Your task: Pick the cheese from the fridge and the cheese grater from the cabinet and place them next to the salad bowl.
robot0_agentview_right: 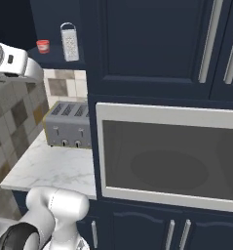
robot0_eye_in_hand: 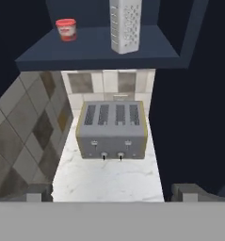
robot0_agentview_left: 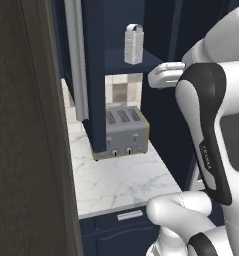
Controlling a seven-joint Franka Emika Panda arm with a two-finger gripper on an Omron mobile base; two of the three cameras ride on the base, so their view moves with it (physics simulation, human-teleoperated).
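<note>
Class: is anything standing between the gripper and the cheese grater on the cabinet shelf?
Nothing visible blocks it. The cheese grater stands upright on the open cabinet shelf, with a small red cup off to one side and the toaster below.

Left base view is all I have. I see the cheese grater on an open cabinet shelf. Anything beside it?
Observer: Yes, a small red container stands apart from the cheese grater on the same shelf.
Operator: What lies right of the toaster?
Observer: In the right base view, a built-in microwave adjoins the toaster.
Operator: Is the end effector near the grater?
Observer: The hand view looks at the grater from a distance, with the toaster below; nothing is held.
</note>
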